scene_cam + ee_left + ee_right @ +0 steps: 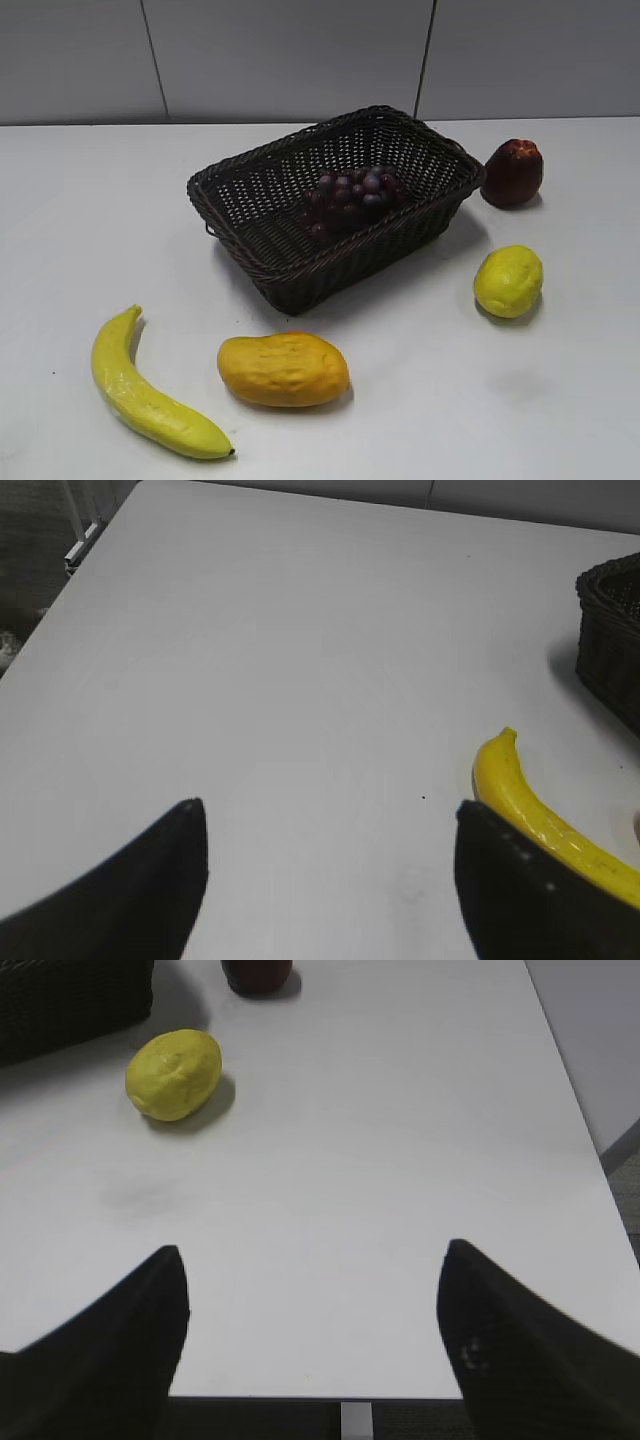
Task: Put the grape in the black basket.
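Already placed: grape [355,198] lying inside the basket [262,262], toward its right half, resting on the basket floor and not being held by anything.
Grape axis: sprawling roughly along the basket's long side, from lower left to upper right in the exterior view.
Basket position: sitting mid-table, rear of centre, with a corner showing at the right edge of the left wrist view [612,630] and a dark edge at the top left of the right wrist view [70,1005].
Left gripper [330,880]: hovering over bare table [300,680], fingers spread wide apart, gripping nothing; basket lying ahead and to its right.
Right gripper [312,1330]: hanging near the table's front edge, fingers likewise wide apart and empty; basket lying ahead and to its left.
Nearer arm: hard to judge, neither arm showing in the exterior view; both looking well apart from the grape.
Key relation: grape sitting within the rim, between the two grippers and beyond both, so seemingly needing no further carry.
Bystanders: banana [145,390] and mango [283,369] lying in front of the basket, lemon [508,281] to its right, dark red fruit [513,172] just beside its right rear corner.
Task stage: looking complete, judging by the grape's resting place.
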Robot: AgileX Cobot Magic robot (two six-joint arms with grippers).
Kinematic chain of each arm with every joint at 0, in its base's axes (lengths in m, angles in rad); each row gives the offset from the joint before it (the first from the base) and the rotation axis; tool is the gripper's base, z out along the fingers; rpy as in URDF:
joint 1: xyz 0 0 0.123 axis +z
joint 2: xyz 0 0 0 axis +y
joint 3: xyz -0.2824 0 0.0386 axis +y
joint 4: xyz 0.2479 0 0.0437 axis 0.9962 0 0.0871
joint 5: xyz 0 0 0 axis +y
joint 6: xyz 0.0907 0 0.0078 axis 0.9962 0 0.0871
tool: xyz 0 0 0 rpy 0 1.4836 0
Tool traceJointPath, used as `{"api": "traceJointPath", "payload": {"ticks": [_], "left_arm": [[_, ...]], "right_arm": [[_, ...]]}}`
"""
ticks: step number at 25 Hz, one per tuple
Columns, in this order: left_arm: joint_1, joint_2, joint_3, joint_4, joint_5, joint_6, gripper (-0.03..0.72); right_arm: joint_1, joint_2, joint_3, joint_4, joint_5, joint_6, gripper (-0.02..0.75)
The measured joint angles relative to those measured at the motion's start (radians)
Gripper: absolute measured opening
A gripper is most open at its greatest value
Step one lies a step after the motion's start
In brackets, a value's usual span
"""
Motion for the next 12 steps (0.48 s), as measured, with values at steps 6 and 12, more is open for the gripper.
{"api": "traceJointPath", "payload": {"ticks": [6,12], "left_arm": [[0.0,0.0,0.0,0.0,-0.002,0.0,0.588],[0.0,0.0,0.003,0.0,-0.009,0.0,0.588]], "right_arm": [[0.0,0.0,0.0,0.0,0.0,0.0,0.588],[0.0,0.0,0.0,0.0,0.0,0.0,0.588]]}}
